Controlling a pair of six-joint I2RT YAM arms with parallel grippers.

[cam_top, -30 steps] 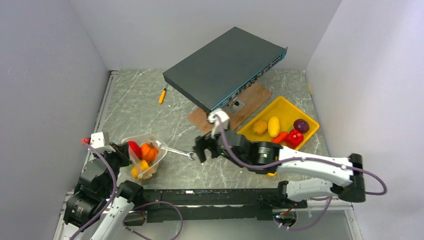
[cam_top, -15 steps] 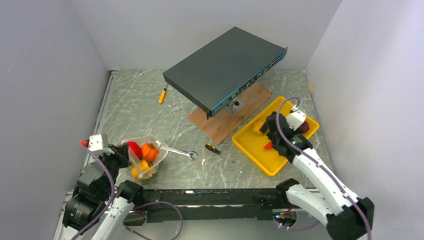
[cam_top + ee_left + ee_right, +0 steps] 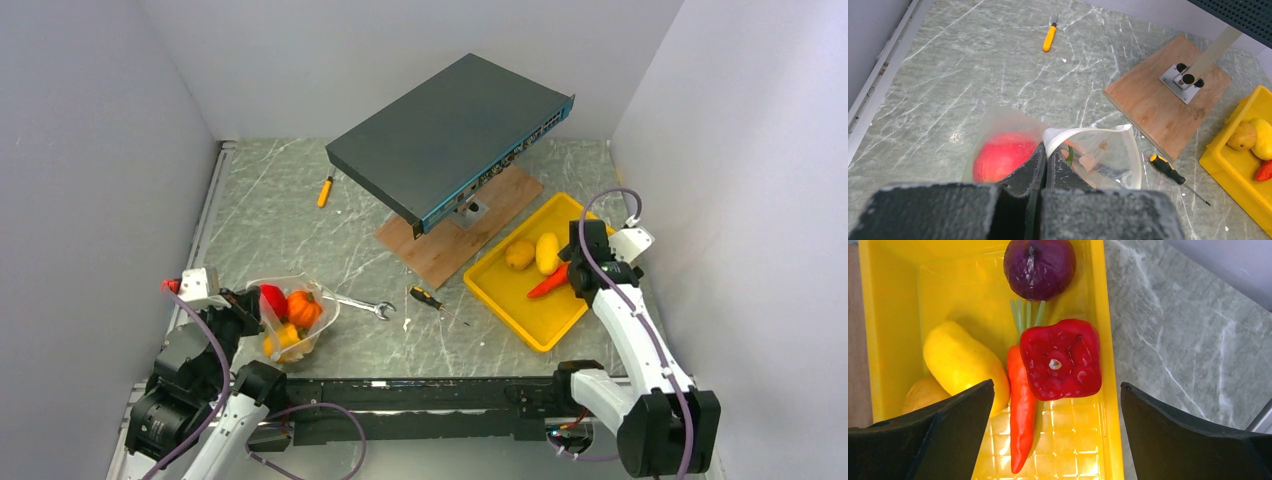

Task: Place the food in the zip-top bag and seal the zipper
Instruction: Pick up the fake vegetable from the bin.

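The right jaws stand wide apart and empty, pointing down over the right end of the yellow tray (image 3: 1111,415), which sits at the right of the surface (image 3: 280,220). The red pepper (image 3: 1060,360) lies directly between them, stem end up. The carrot (image 3: 1020,410) touches one side of the pepper and the tray's rim runs close along the other. The purple onion (image 3: 1039,262) sits just past the carrot's green top, and a long yellow potato (image 3: 965,362) and a rounder potato (image 3: 923,395) lie on the carrot's far side.

The step in hand looks like a pick from the tray, most likely the pepper. To do it well, come straight down. The jaw on the carrot's side must slip between carrot and pepper, and the other must drop inside the rim, not onto it. The pepper is glossy and blocky, so it will probably hold best gripped low across its flatter sides.

The left jaws are closed on the mouth edge of the zip-top bag (image 3: 1098,155), at the near left of the surface. They hold the zipper (image 3: 1088,131) up so the mouth gapes. Inside are a red vegetable (image 3: 1003,157), a pumpkin (image 3: 303,309) and a yellow piece (image 3: 285,337). That hold should stay steady, with the mouth facing the incoming arm. A wrench (image 3: 362,303) and a small screwdriver (image 3: 428,298) lie between tray and bag, so the load should travel high.
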